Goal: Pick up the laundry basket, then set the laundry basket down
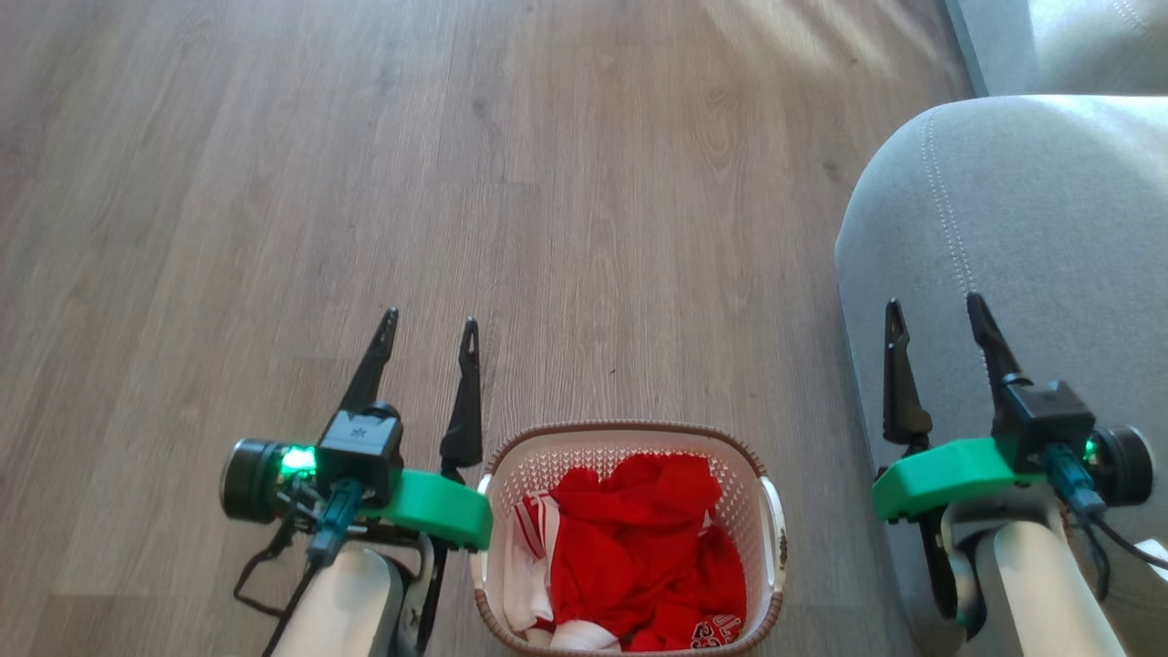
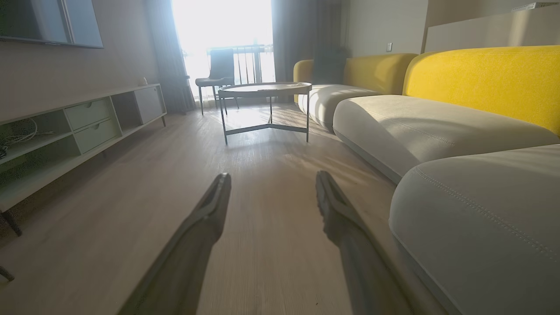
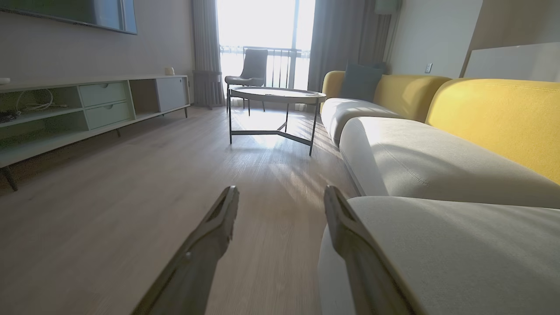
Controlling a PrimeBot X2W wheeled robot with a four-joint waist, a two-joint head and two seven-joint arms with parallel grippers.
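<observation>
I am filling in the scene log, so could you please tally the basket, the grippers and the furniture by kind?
Laundry basket: 1
Grippers: 2 (left gripper, right gripper, both open)
Sofa: 1
Coffee table: 1
Chair: 1
Media cabinet: 1
Total: 7

The near end of the laundry basket is cut off by the head view's bottom edge. Its floor lies hidden under red clothing, whose white lettering is clipped and unreadable. The sofa runs past the right edge.
</observation>
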